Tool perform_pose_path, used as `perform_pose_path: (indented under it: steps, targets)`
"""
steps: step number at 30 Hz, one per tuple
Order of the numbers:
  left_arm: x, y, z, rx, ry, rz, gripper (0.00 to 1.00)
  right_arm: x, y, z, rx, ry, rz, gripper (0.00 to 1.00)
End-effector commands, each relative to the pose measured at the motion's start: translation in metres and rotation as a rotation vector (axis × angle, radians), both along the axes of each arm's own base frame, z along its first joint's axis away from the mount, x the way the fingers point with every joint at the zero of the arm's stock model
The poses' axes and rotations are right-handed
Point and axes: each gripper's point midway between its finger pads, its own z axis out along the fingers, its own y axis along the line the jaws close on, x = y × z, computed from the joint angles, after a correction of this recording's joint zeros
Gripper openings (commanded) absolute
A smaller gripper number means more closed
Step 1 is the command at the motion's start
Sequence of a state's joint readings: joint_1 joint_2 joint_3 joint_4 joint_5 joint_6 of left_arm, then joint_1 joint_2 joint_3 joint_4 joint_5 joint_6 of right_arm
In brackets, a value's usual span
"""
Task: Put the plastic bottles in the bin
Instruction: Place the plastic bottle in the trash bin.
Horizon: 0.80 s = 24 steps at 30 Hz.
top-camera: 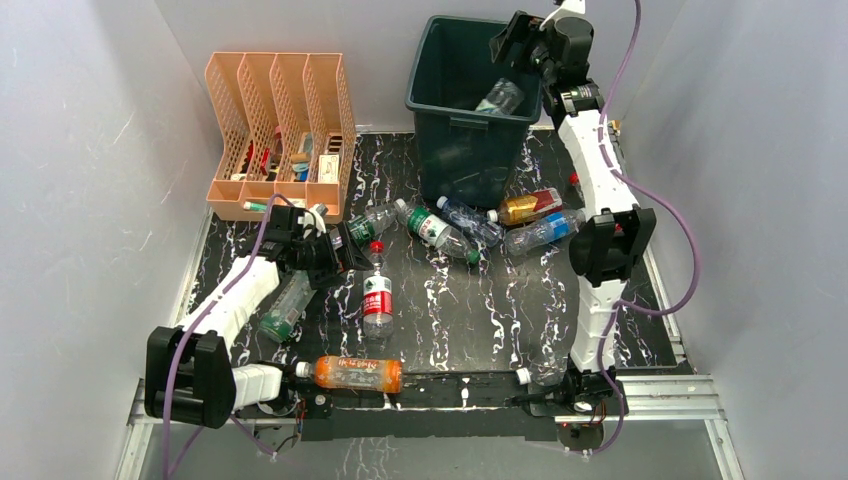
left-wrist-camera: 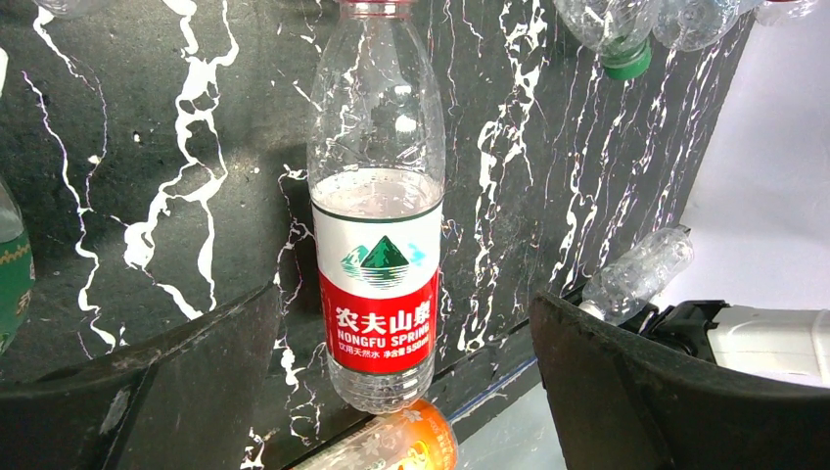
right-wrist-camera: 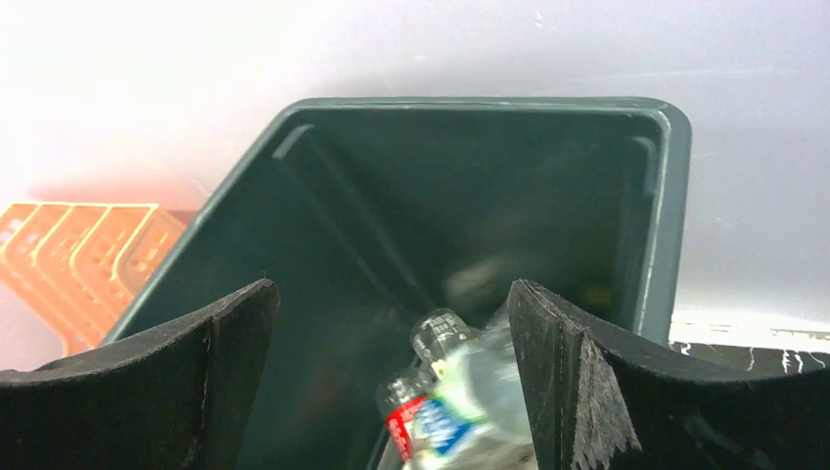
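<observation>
Green bin w/ clear bottle inside; R claw apart above it, L claw apart over Nongfu Spring bottle.

On the white-and-red label of the clear bottle, "农夫山泉" and "NONGFU SPRING" are printed in white on the red band, beneath a green mountain emblem. A finer line printed under them reads "饮用天然水 净含量550ml".
</observation>
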<state>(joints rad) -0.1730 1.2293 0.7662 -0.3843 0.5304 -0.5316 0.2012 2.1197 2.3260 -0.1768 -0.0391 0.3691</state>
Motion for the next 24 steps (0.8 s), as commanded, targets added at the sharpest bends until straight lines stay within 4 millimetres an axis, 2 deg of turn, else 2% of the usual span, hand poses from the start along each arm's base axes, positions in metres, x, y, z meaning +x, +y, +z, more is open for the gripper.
perform_pose_path:
  steps: [1, 5, 8, 12, 18, 21, 24]
  targets:
    - [0.003, -0.002, 0.009, 0.000, -0.005, -0.013, 0.98, -0.055, 0.004, 0.113, 0.032, -0.247, 0.082, 0.98]
    - [0.005, -0.002, 0.010, 0.003, -0.010, -0.014, 0.98, -0.087, 0.019, 0.135, 0.043, -0.287, 0.177, 0.98]
    - [0.005, -0.002, 0.009, 0.001, -0.007, -0.015, 0.98, -0.112, 0.041, 0.132, 0.065, -0.256, 0.287, 0.98]
    - [0.004, -0.002, 0.009, 0.004, -0.010, -0.015, 0.98, -0.151, 0.088, 0.103, 0.059, -0.179, 0.447, 0.98]
    - [0.001, -0.003, 0.006, -0.006, 0.000, -0.022, 0.98, -0.211, 0.156, 0.040, -0.012, -0.014, 0.637, 0.98]
    - [0.002, -0.003, 0.006, -0.008, -0.006, -0.020, 0.98, -0.236, 0.172, 0.014, -0.044, 0.049, 0.678, 0.98]
    - [0.003, -0.005, 0.006, -0.017, -0.006, -0.020, 0.98, -0.255, 0.178, -0.012, -0.055, 0.121, 0.707, 0.98]
